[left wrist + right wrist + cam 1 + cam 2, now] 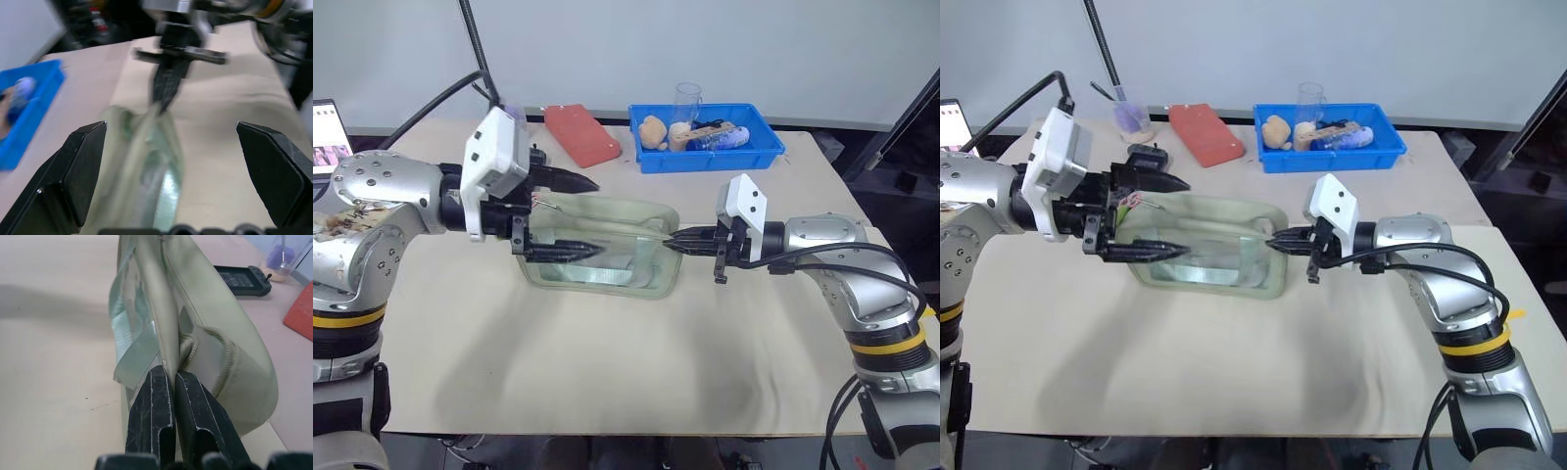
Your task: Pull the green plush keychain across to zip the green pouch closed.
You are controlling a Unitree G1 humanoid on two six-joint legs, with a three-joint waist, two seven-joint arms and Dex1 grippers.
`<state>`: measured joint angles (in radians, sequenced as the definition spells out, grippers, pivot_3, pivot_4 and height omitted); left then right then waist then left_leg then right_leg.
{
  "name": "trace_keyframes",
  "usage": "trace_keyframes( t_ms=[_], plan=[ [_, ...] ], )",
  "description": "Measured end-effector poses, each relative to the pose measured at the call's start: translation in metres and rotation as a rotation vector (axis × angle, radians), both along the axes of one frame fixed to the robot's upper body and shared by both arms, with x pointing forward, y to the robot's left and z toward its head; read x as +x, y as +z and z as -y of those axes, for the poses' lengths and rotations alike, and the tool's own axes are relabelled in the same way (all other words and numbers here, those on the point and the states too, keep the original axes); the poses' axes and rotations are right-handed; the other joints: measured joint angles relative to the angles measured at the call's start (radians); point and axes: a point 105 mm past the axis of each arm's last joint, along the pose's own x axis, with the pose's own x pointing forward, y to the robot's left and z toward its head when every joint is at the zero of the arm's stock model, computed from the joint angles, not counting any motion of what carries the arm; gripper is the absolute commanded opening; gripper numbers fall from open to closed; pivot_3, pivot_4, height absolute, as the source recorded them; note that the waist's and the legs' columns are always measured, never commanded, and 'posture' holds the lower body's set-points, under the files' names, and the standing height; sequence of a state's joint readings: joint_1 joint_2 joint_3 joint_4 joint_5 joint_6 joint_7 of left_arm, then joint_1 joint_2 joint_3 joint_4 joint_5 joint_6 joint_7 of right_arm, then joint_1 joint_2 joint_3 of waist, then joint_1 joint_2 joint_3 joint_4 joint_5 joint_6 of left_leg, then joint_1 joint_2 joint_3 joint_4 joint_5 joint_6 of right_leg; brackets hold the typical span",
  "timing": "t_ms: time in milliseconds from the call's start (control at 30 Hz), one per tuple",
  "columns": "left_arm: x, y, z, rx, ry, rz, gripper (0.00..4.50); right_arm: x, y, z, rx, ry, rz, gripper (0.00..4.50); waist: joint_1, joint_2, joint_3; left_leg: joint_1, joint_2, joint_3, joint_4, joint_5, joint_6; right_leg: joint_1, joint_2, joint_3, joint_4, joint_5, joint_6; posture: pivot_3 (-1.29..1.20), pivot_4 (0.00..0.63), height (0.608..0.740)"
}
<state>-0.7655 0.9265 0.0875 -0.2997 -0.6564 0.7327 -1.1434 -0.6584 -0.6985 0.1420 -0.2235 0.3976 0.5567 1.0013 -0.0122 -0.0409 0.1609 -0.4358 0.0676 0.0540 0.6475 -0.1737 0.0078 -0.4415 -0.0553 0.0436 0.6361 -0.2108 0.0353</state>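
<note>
The green pouch (pixel 602 250) is pinched at one end by the right gripper (pixel 677 239), while the left gripper (pixel 570 215) is held spread wide over its opposite end.

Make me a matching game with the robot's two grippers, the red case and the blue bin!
Things:
1. left gripper
2. right gripper
3. red case
4. blue bin

States:
A. holds small items and a clear cup
B. open at one end of the green pouch
C. lies flat on the table, behind the pouch
D. shut on the pouch's end

Pairs: 1-B, 2-D, 3-C, 4-A
</note>
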Motion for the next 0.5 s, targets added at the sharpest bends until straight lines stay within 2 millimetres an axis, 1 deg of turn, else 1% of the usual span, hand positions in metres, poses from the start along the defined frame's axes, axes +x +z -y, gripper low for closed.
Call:
trace_keyframes(
  t_ms=[33, 67, 133, 167, 233, 267, 400, 433, 500],
  plan=[
    [0.004, 0.004, -0.007, -0.023, 0.045, 0.005, 4.50, 0.000, 0.000, 0.000, 0.000, 0.002, 0.002, 0.02, 0.000, 0.000, 0.000, 0.000, 0.000, 0.000, 0.000, 0.000, 0.000, 0.000, 0.000, 0.000, 0.000, 0.000, 0.000, 0.00, 0.150, 0.740],
    [0.008, 0.006, -0.020, -0.037, 0.113, 0.013, 4.50, 0.000, 0.000, -0.001, -0.001, 0.004, 0.006, 0.02, -0.004, 0.000, 0.000, 0.001, 0.000, 0.000, 0.000, 0.000, 0.000, 0.000, 0.000, 0.000, 0.000, 0.000, 0.000, 0.00, 0.150, 0.740],
    [0.016, 0.003, -0.045, -0.046, 0.240, 0.005, 4.50, 0.002, 0.000, 0.000, -0.006, -0.001, 0.013, 0.02, -0.007, 0.000, 0.000, 0.003, 0.000, 0.001, -0.001, 0.000, 0.000, 0.000, 0.000, 0.001, 0.003, -0.001, -0.002, 0.00, 0.150, 0.740],
    [0.017, -0.004, -0.061, -0.046, 0.311, -0.009, 4.50, 0.002, 0.000, 0.000, -0.009, 0.000, 0.018, 0.02, -0.008, 0.000, 0.000, 0.004, 0.000, 0.002, -0.002, 0.000, 0.000, 0.000, 0.000, 0.001, 0.004, -0.002, -0.003, 0.00, 0.150, 0.740],
    [0.017, -0.021, -0.084, -0.051, 0.410, -0.055, 4.50, 0.002, 0.001, 0.000, -0.013, 0.004, 0.020, 0.02, -0.006, 0.000, 0.000, 0.005, 0.001, 0.002, -0.002, 0.000, 0.000, 0.000, 0.000, 0.001, 0.005, -0.003, -0.004, 0.00, 0.150, 0.740],
    [0.015, -0.030, -0.092, -0.051, 0.443, -0.082, 4.50, 0.003, 0.001, 0.000, -0.014, 0.005, 0.019, 0.02, -0.004, 0.000, 0.000, 0.005, 0.001, 0.002, -0.002, 0.000, 0.000, 0.000, 0.000, 0.001, 0.006, -0.003, -0.005, 0.00, 0.150, 0.740],
    [0.007, -0.053, -0.113, -0.058, 0.539, -0.145, 4.50, 0.004, 0.001, 0.001, -0.013, 0.007, 0.017, 0.02, 0.002, 0.000, 0.000, 0.005, 0.001, 0.002, -0.002, 0.000, -0.001, 0.000, -0.001, 0.000, 0.006, -0.004, -0.006, 0.00, 0.150, 0.740],
    [0.006, -0.057, -0.115, -0.060, 0.550, -0.153, 4.50, 0.004, 0.001, 0.001, -0.014, 0.007, 0.018, 0.02, 0.005, 0.000, 0.000, 0.005, 0.001, 0.002, -0.002, 0.000, -0.001, 0.000, -0.001, -0.001, 0.006, -0.006, -0.010, 0.00, 0.150, 0.740],
    [0.005, -0.061, -0.114, -0.064, 0.554, -0.159, 4.50, 0.004, 0.001, 0.000, -0.012, 0.013, 0.020, 0.02, 0.007, 0.000, 0.000, 0.006, 0.001, 0.002, -0.002, 0.000, -0.001, 0.000, -0.002, -0.001, 0.006, -0.006, -0.011, 0.00, 0.150, 0.740]
  ],
)
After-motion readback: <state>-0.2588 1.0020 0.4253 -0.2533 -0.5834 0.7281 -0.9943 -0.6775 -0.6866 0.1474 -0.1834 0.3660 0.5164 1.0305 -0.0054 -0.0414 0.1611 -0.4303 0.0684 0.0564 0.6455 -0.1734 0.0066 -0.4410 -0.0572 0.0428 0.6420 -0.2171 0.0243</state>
